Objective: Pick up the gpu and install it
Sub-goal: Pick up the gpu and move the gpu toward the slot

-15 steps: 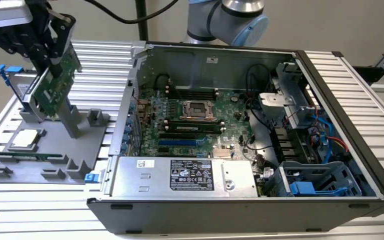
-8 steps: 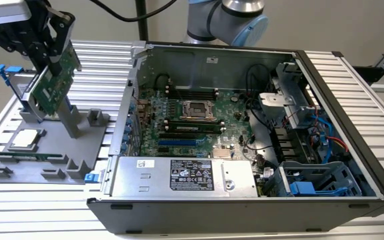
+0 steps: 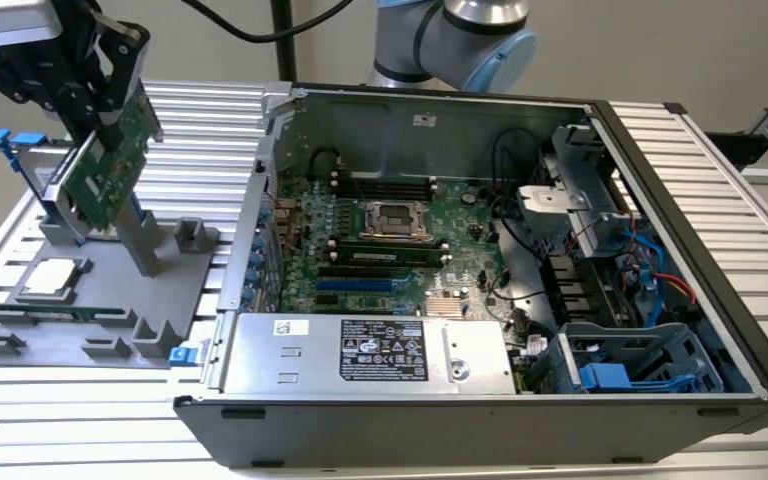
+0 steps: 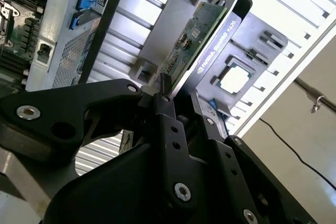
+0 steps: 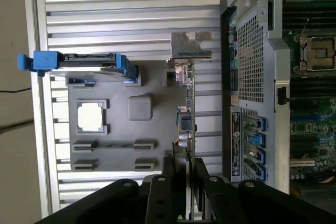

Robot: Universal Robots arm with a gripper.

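Slats of pale metal make up the table [image 3: 211, 130] under your work, and most of it is taken by the open computer case [image 3: 704, 260], lying on its side with the motherboard [image 3: 384, 240] facing up. On the exterior view's left of the case sits the grey fixture [image 3: 104, 290], just beside the case wall. Your gpu [image 3: 101, 175] is over that fixture, outside the case and well apart from the motherboard. It hangs edge-up and tilted, green board face toward the exterior camera. Its lower end is close to the fixture's posts, and you cannot tell from these views whether it touches them. Your gripper [image 3: 95, 108] has the card by its upper end. In the second wrist view the gripper [image 4: 178, 95] is closed on the gpu [image 4: 197, 35], with one of the black fingers [image 4: 168, 124] against each flat face, so the board runs straight out from between the jaws. In the first wrist view the gpu [image 5: 186, 103] shows edge-on, rising from the gripper [image 5: 184, 166], with its silver bracket [image 5: 190, 45] at the far end. A hard drive [image 5: 84, 61] in a blue caddy stands on the fixture's far side, apart from the card. A processor chip [image 5: 91, 116] lies flat in a recess, and a memory stick [image 3: 64, 312] sits on edge near it.
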